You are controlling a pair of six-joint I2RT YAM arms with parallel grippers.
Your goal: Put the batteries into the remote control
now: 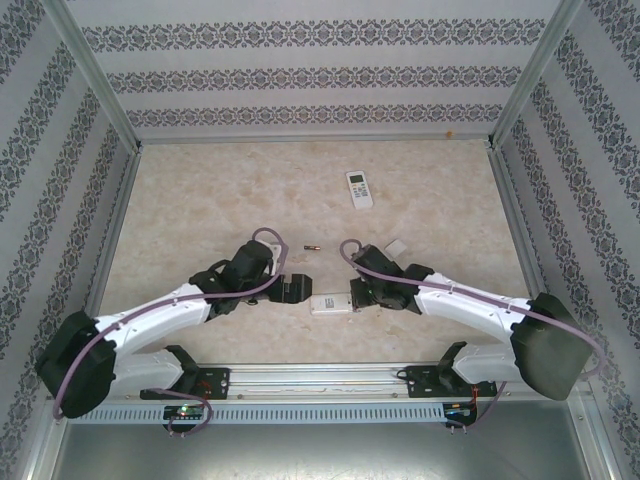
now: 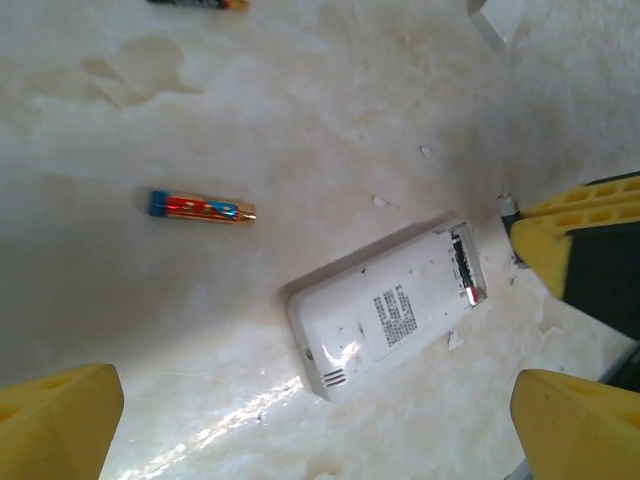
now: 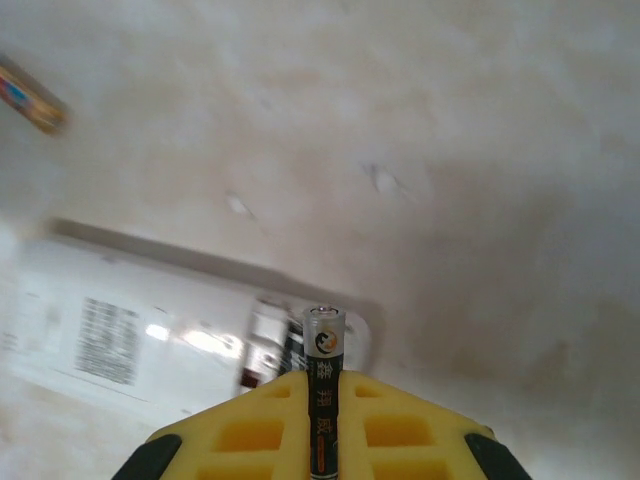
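**Black battery** [image 3: 325, 345]: upright, clamped between the yellow right fingers [image 3: 250, 435], which are drawn narrow around it. Its silver cap projects past the tips, over the open end of the remote control [image 3: 130, 330]; whether it touches the remote cannot be told.

**Remote control:** lies label side up on the surface [image 1: 200, 200], near the front edge at centre, between the two sets of fingers.

**Battery compartment** [image 2: 465, 268]: at the remote's right end, uncovered, with metal contacts visible; its contents cannot be made out.

**Left fingers** [image 2: 60, 425]: spread wide, holding nothing, just left of the remote and apart from it.

**Loose battery** [image 2: 203, 208]: orange and blue, lying flat on the far side of the remote, apart from it.

**Further battery** [image 2: 195, 3]: lies well beyond the loose one, cut by the frame edge.

**Second remote** [image 1: 359, 189]: buttons up, well apart, far and right of centre.

**Small white piece** [image 1: 398, 248]: rests on the surface just beyond the right arm.
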